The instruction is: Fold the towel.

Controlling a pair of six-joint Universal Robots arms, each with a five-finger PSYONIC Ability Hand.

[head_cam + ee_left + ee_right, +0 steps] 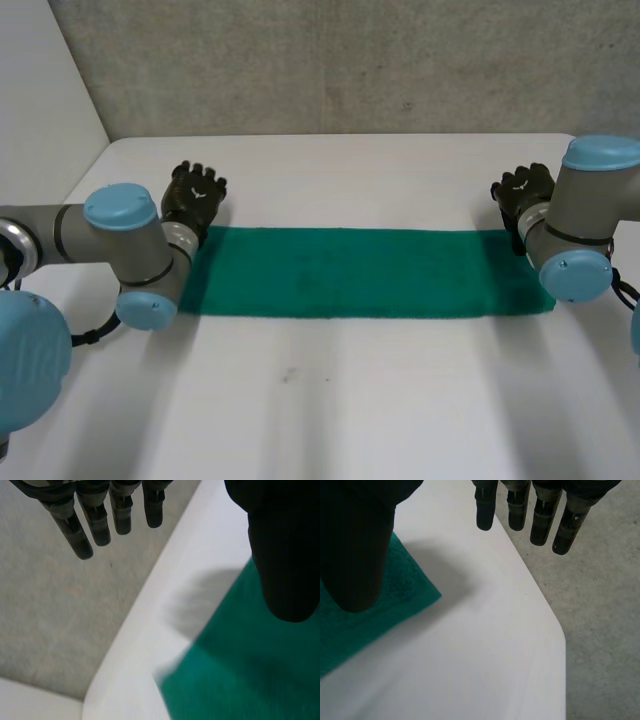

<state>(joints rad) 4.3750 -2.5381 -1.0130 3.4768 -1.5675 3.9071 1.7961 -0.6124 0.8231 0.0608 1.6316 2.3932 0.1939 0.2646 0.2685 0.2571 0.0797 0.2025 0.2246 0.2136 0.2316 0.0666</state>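
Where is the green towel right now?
In the head view the towel lies flat across the table, its far corners beside the left hand and right hand.

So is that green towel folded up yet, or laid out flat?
Laid out flat: the green towel lies as one long strip on the white table. Whether the strip is already doubled cannot be told.

White table with rounded corners, grey concrete wall behind, white panel at left
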